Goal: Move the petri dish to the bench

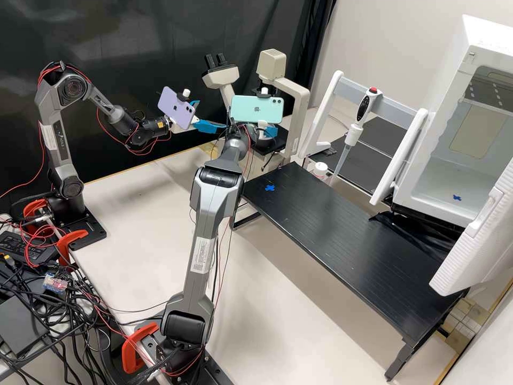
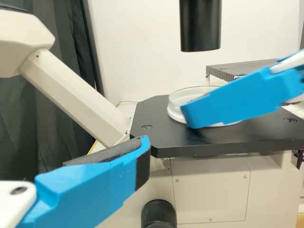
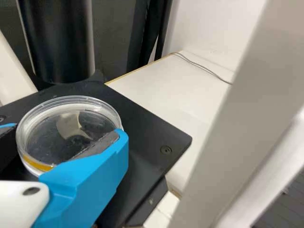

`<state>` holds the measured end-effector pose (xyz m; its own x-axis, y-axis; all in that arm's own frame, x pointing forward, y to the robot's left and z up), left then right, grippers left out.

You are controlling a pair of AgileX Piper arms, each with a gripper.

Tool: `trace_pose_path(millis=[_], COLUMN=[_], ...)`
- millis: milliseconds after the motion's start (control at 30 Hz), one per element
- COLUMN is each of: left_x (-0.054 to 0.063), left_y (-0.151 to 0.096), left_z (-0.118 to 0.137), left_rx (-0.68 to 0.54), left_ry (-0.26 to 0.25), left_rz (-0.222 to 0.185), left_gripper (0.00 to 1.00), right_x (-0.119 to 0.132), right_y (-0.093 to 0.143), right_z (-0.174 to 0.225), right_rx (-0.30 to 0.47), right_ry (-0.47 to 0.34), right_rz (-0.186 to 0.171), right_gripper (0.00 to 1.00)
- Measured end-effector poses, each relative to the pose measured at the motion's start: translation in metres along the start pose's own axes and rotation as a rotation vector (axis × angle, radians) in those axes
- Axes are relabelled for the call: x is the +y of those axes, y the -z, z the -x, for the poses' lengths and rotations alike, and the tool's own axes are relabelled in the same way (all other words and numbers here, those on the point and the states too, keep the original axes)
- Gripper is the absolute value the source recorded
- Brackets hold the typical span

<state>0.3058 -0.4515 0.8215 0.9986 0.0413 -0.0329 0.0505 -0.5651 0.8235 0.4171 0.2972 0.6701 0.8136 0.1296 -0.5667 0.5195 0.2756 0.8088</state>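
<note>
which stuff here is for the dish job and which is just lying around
For the job:
- petri dish, on the microscope's black stage
- right gripper, at the dish
- black raised bench, likely the destination

Seemingly just around:
- pipette, on its stand
- white-capped bottle
- tangled cables

Bright, diffuse light, soft shadow under blk platform (image 1: 347, 230) w/ faint sheen atop.
</note>
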Motion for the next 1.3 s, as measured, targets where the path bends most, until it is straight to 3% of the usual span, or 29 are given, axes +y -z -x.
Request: trace_pose_path(millis=[300,567,800,1067,1300], left_x=[0.0,0.0,0.0,0.0,0.0], left_y=[0.0,0.0,0.0,0.0,0.0], left_z=[0.0,0.0,0.0,0.0,0.0], left_rx=[0.0,0.0,0.0,0.0,0.0], left_ry=[0.0,0.0,0.0,0.0,0.0], left_rz=[0.0,0.0,0.0,0.0,0.0], left_gripper=[1.0,1.0,1.0,1.0,1.0], right_x=[-0.003,-0.008,0.004,0.024,0.021], right_y=[-0.01,-0.013,-0.005,0.013,0.015], right_z=[0.025,0.041,0.047,0.051,0.047], right_rx=[0.03,0.053,0.073,0.09,0.091], right_ry=[0.023,0.041,0.006,-0.057,-0.054], right_rz=[0.031,0.028,0.037,0.131,0.151], right_gripper=[0.0,0.0,0.0,0.0,0.0])
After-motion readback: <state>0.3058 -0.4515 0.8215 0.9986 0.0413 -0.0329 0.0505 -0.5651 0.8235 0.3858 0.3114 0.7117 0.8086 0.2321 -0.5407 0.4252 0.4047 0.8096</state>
